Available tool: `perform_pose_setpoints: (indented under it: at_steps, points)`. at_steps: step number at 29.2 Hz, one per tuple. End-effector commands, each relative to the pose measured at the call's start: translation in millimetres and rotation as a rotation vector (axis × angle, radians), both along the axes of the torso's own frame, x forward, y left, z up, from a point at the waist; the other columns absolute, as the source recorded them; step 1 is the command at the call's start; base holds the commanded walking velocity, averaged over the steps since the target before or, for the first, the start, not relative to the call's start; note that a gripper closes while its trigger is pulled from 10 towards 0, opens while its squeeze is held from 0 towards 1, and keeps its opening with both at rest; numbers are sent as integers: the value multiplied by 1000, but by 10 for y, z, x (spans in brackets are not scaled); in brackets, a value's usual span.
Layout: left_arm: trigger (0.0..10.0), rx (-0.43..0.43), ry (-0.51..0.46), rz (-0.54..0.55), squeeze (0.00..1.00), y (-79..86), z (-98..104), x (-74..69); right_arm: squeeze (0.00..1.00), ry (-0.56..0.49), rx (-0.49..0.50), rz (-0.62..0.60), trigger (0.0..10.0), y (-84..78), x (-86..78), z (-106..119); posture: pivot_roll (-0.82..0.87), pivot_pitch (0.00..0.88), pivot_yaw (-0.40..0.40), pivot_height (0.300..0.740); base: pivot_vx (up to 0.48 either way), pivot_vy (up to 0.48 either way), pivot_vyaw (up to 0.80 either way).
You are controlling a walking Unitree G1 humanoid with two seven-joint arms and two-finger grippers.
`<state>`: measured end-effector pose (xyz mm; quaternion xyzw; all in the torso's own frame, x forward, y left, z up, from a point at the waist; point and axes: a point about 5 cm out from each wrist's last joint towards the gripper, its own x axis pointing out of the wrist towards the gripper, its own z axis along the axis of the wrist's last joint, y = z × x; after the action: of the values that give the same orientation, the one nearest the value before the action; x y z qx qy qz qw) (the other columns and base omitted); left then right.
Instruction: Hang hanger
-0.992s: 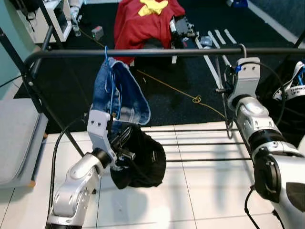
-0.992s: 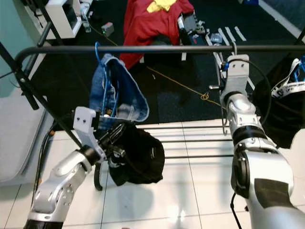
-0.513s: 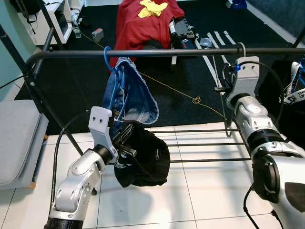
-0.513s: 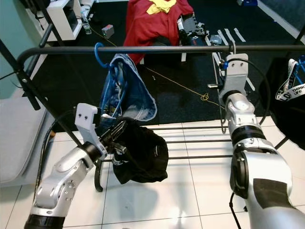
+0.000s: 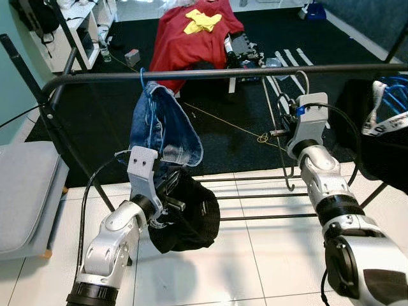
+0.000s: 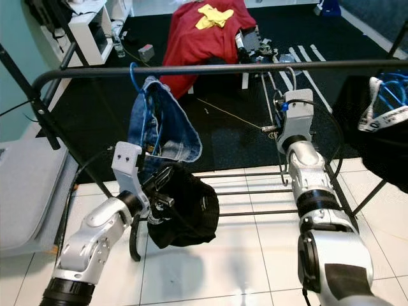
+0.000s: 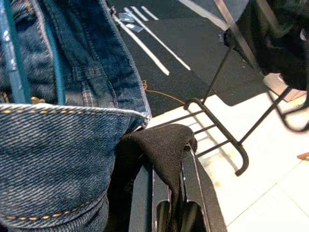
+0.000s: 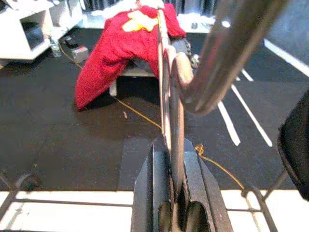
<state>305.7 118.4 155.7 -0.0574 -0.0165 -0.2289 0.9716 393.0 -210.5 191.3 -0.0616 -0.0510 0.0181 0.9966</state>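
Two grippers are busy: your right gripper [image 8: 175, 205] is clamped on the wire hanger [image 5: 285, 137] just under the rail [image 5: 255, 70]; your left gripper [image 7: 169, 205] pinches black cloth [image 5: 188, 220] below the jeans [image 5: 159, 124]. White strap lettering at right is unreadable. White tiles meet black carpet; red garment [image 5: 188, 32] behind.

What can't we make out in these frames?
- Right pincer tips: hidden behind its wrist in the eye views.
- Hanger hook: whether it is on the rail, unclear.
- Black garment: bunched, type unreadable.
- Left pincer tips: covered by the black garment in the left wrist view.
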Motion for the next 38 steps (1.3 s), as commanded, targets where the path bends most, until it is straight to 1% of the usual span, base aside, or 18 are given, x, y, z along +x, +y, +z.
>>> perform_pose_setpoints:
  at_steps: [1, 6, 7, 10, 12, 13, 14, 18, 19, 23, 24, 26, 27, 28, 29, 30, 32, 38]
  points:
    - [10000, 1, -13, -5, 0, -3, 0, -19, 0, 23, 5, 17, 0, 49, -16, -69, 59, 85, 63, 740, 0, 0, 0]
    - [10000, 2, 9, -6, 0, -4, -55, -48, 0, 89, 32, 48, 0, 139, -189, -375, 58, 81, 62, 740, 0, 0, 0]
    - [10000, 8, 13, -11, 0, -17, -76, -61, 0, 135, 51, 72, 0, 190, -270, -524, 57, 81, 64, 740, 0, 0, 0]
    - [10000, 12, 14, -16, 0, -27, -90, -67, 0, 165, 64, 88, 0, 225, -325, -615, 57, 80, 65, 740, 0, 0, 0]
    - [10000, 28, 21, -19, 0, -44, -113, -71, 0, 196, 57, 105, 0, 256, -396, -721, 57, 80, 65, 740, 0, 0, 0]
    - [10000, 73, 26, -25, 0, -68, -143, -72, 0, 215, 70, 140, 0, 289, -485, -784, 61, 82, 65, 740, 0, 0, 0]
    - [10000, 73, 26, -25, 0, -68, -143, -72, 0, 215, 70, 140, 0, 289, -485, -784, 61, 82, 65, 740, 0, 0, 0]
    - [10000, 147, 33, -12, 0, -70, -186, -48, 0, 301, 77, 309, 0, 297, -698, -780, 43, 87, 84, 740, 0, 0, 0]
    - [10000, 193, 60, -29, 0, -66, -255, -51, 0, 379, 25, 419, 0, 225, -828, -746, 34, 87, 92, 740, 0, 0, 0]
    - [10000, 193, 60, -29, 0, -66, -255, -51, 0, 379, 25, 419, 0, 225, -828, -746, 34, 87, 92, 740, 0, 0, 0]
    - [10000, 217, 85, -36, 0, -54, -322, -58, 0, 471, -42, 519, 0, 140, -971, -719, 34, 87, 86, 740, 0, 0, 0]
    - [10000, 217, 85, -36, 0, -54, -322, -58, 0, 471, -42, 519, 0, 140, -971, -719, 34, 87, 86, 740, 0, 0, 0]
    - [10000, 201, 123, 2, 0, -8, -400, -60, 0, 594, -140, 624, 0, 14, -1148, -701, 35, 88, 81, 740, 0, 0, 0]
    - [10000, 201, 123, 2, 0, -8, -400, -60, 0, 594, -140, 624, 0, 14, -1148, -701, 35, 88, 81, 740, 0, 0, 0]
    - [10000, 183, 164, 53, 0, 61, -495, -79, 0, 721, -234, 706, 0, -112, -1321, -669, 34, 91, 79, 740, 0, 0, 0]
    - [10000, 183, 164, 53, 0, 61, -495, -79, 0, 721, -234, 706, 0, -112, -1321, -669, 34, 91, 79, 740, 0, 0, 0]
    - [10000, 178, 208, 117, 0, 155, -602, -113, 0, 854, -312, 783, 0, -225, -1499, -586, 37, 94, 74, 740, 0, 0, 0]
    - [10000, 219, 226, 139, 0, 233, -659, -125, 0, 892, -319, 843, 0, -248, -1572, -429, 34, 95, 71, 740, 0, 0, 0]
